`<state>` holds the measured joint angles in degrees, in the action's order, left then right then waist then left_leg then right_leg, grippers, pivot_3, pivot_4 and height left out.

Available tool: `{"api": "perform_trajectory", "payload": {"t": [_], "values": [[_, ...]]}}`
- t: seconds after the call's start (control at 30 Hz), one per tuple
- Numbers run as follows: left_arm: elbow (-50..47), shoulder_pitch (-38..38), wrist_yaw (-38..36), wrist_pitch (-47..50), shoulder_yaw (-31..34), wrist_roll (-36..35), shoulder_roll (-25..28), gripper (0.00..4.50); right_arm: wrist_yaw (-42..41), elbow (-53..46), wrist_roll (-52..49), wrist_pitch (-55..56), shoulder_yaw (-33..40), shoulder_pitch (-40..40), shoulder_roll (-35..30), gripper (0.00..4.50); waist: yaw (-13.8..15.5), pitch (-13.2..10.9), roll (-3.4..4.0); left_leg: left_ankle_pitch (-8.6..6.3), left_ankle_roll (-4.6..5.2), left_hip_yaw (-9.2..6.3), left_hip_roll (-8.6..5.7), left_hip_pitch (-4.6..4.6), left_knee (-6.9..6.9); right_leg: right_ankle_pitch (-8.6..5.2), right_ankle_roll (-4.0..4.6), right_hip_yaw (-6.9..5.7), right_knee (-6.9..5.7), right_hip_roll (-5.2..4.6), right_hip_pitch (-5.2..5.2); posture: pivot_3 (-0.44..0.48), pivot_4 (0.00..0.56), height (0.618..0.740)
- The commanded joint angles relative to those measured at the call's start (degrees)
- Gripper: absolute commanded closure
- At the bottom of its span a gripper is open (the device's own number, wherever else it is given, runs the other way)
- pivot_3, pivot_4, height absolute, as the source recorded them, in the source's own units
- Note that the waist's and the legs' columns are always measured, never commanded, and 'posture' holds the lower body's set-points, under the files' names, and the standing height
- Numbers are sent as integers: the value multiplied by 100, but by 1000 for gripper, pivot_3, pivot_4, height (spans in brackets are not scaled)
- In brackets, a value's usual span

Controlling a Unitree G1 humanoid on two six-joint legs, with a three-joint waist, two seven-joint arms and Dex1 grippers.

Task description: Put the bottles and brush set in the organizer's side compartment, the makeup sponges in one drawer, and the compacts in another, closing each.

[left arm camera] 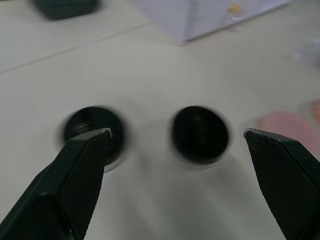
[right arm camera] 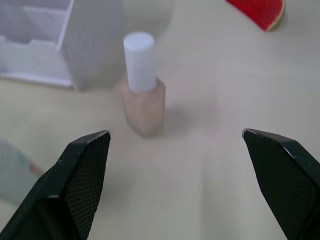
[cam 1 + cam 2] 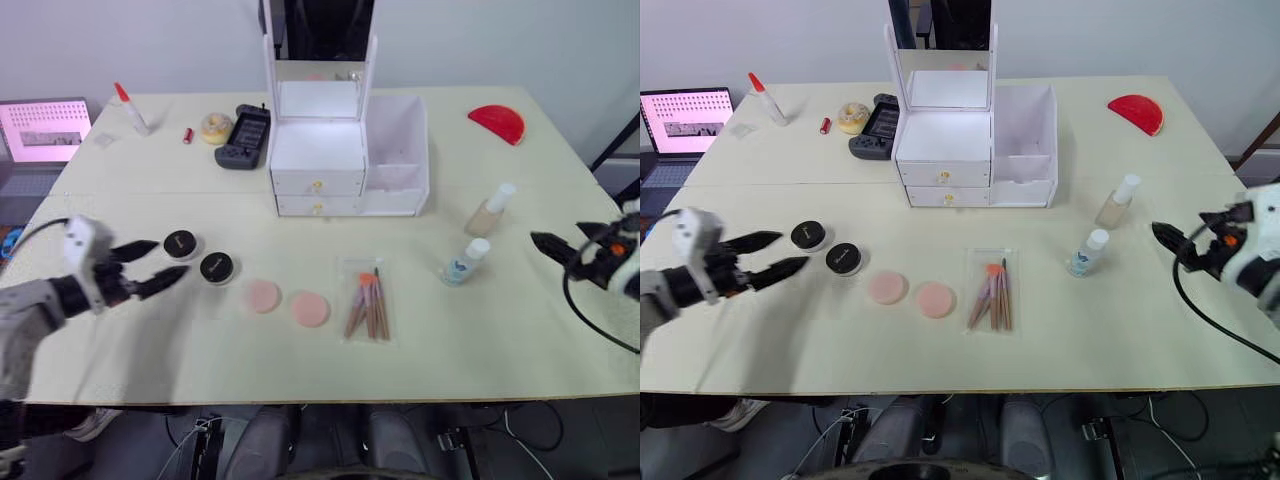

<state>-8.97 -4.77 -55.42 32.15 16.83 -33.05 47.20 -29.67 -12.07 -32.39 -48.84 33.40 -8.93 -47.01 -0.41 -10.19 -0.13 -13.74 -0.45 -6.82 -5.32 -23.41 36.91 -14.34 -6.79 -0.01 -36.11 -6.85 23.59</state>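
Left hand point(image 3: 160, 265), at the left edge of the left eye frame, stands open with fingers spread, aimed at the two black compacts; the nearer compact point(image 3: 217, 267) lies just past the fingertips, the second compact point(image 3: 180, 244) just beside it toward upper left. Right hand point(image 3: 1170, 240), right edge of the right eye frame, is also open and empty, facing the beige bottle point(image 3: 1117, 201); the clear bottle point(image 3: 1087, 252) stands lower and closer to centre. Two pink sponges point(image 3: 263, 295) point(image 3: 309, 308) and the bagged brush set point(image 3: 367, 299) lie along the lower middle of the bench point(image 3: 450, 350). The organizer point(image 3: 345, 155) sits upper centre, both drawers shut, side compartment point(image 3: 395, 150) open-topped. Judgement: the bottle grasp should centre the body between the fingers and close low, below the cap, since the tall narrow shape looks easy to tip; the compacts are flat, so a pinch across the rim seems best, taken one at a time given how close together they lie. Hard to make out: compact lids are blurred in the left wrist view, drawer interiors are hidden, and the compartment floor is partly masked by its front wall.
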Motion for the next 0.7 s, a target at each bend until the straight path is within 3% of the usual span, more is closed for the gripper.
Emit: {"api": "perform_trajectory", "payload": {"t": [0.03,0.27,0.5,0.7], "values": [[-842,-252,105,345,-308,-317,-89,0,624,-361,-25,-344,-214,-518,189,22,-2,0,1,0,0,0,1,0,0,1,-1,0,0,1,1,0,150,738],[-1879,-1001,479,1154,-775,-909,-226,0,1318,200,489,-247,-936,-1408,627,22,-13,-2,-1,1,2,8,1,0,0,7,-12,-2,-2,9,2,0,150,738],[-2155,-1888,830,1909,-881,-1382,-158,0,1287,974,828,238,-1369,-1917,819,22,-22,-2,-1,3,4,12,-2,1,4,13,-22,-3,-5,21,1,0,150,738],[-2264,-2060,949,2040,-753,-1798,-268,0,1207,1274,992,540,-1468,-2001,873,22,-29,-2,0,3,4,14,0,3,0,15,-26,-2,-6,24,1,0,150,738]]}}
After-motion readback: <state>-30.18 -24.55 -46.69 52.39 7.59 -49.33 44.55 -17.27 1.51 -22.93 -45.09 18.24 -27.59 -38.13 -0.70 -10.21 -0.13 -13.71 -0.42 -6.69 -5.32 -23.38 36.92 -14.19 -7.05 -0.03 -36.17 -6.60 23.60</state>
